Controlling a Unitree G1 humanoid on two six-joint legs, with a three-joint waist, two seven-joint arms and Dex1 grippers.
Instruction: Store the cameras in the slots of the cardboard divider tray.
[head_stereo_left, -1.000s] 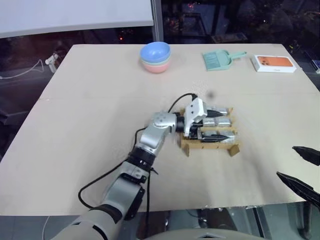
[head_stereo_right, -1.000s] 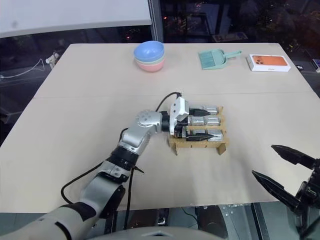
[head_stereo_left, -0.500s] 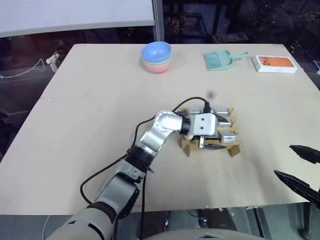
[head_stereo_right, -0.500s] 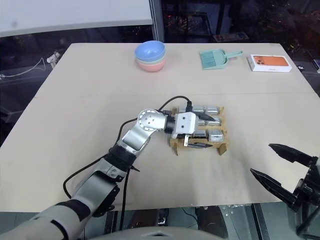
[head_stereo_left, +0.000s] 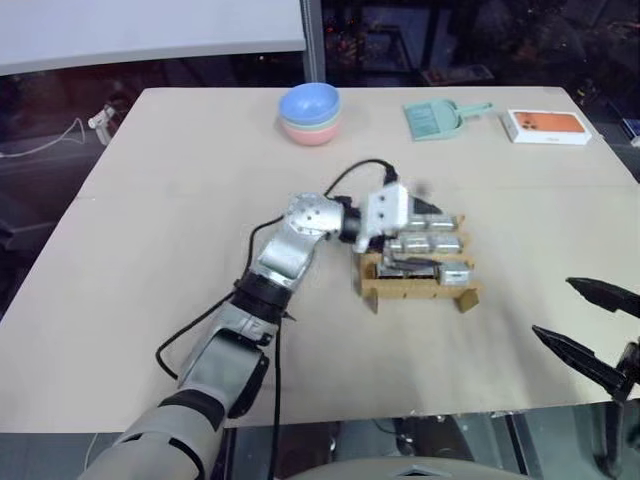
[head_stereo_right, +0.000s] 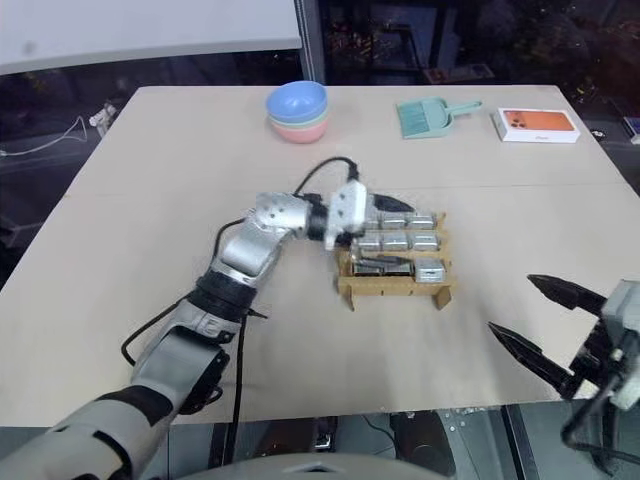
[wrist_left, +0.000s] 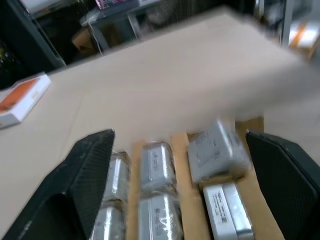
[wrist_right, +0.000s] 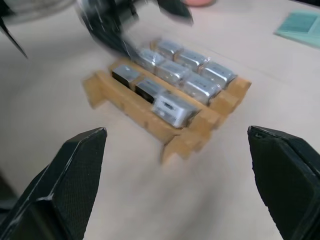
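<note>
We hold our left fingers (wrist_left: 95, 170) spread wide and empty just above the cameras (head_stereo_left: 425, 243) seated in the cardboard tray (head_stereo_left: 415, 291), our right fingers (head_stereo_left: 590, 325) equally wide apart, because the slots look filled

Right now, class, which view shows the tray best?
The right wrist view: nearly the whole tray lies unobstructed with its cameras. In the eye views the left gripper covers part of it; the left wrist view crops it.

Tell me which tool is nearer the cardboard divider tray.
Left. The left tool hovers over the cardboard divider tray's left part; the right tool hangs well off to its right.
</note>
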